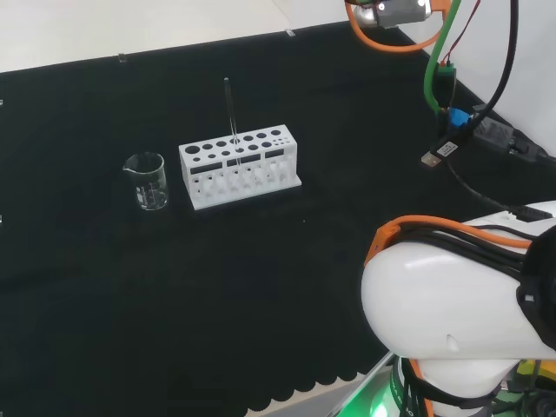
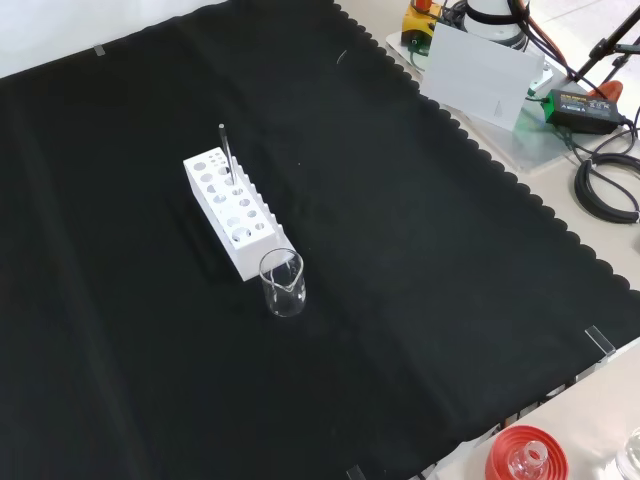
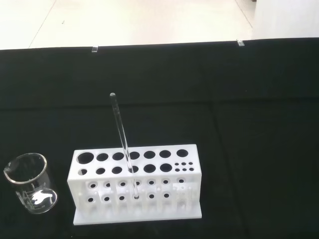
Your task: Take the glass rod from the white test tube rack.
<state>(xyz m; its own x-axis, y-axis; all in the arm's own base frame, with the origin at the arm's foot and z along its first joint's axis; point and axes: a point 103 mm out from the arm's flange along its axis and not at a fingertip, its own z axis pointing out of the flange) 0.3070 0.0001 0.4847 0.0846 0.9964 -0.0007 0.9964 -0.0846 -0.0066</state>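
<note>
The glass rod (image 1: 230,117) stands slightly tilted in the white test tube rack (image 1: 240,168) mid-worktop, a clear beaker (image 1: 147,181) just left in the head view. The robot hand's state: not holding the rod; beyond that, cannot tell.

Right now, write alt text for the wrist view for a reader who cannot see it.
A thin glass rod stands tilted in a hole of a white test tube rack on black cloth. A small clear beaker stands beside the rack, apart from it.
</note>
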